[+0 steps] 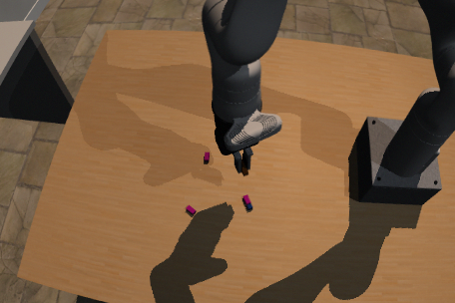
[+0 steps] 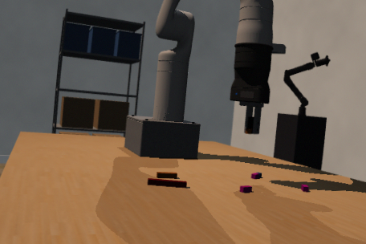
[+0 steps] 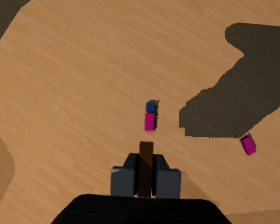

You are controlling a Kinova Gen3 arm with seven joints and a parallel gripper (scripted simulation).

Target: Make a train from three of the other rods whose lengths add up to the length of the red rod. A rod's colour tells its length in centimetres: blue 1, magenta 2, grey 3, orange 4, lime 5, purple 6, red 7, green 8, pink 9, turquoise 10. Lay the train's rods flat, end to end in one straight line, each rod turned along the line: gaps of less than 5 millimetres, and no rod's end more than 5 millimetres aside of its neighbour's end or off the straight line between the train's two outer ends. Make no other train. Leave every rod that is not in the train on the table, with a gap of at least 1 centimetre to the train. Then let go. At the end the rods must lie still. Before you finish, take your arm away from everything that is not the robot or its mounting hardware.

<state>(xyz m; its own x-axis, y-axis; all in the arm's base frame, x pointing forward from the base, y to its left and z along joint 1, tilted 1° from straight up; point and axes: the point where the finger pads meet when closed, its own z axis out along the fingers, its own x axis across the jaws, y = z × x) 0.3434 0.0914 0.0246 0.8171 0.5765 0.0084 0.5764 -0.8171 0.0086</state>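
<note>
My gripper (image 1: 243, 160) is shut on an orange rod (image 1: 244, 170) and holds it above the table; it also shows in the exterior view (image 2: 251, 127) and the wrist view (image 3: 145, 177), with the rod (image 3: 145, 161) sticking out between the fingers. A magenta rod (image 3: 149, 121) and a blue rod (image 3: 151, 106) lie end to end just ahead of the fingers, seen too in the top view (image 1: 246, 202). Two more magenta rods (image 1: 207, 157) (image 1: 191, 209) lie apart. The red rod (image 2: 167, 182) lies flat beside a second orange rod (image 2: 167, 175); the arm hides both in the top view.
The arm's dark base block (image 1: 396, 161) stands at the table's right side. A shelf unit (image 2: 98, 74) and a second dark arm on a block (image 2: 301, 130) stand beyond the table. The arm's shadow (image 3: 224, 96) falls right of the blue rod.
</note>
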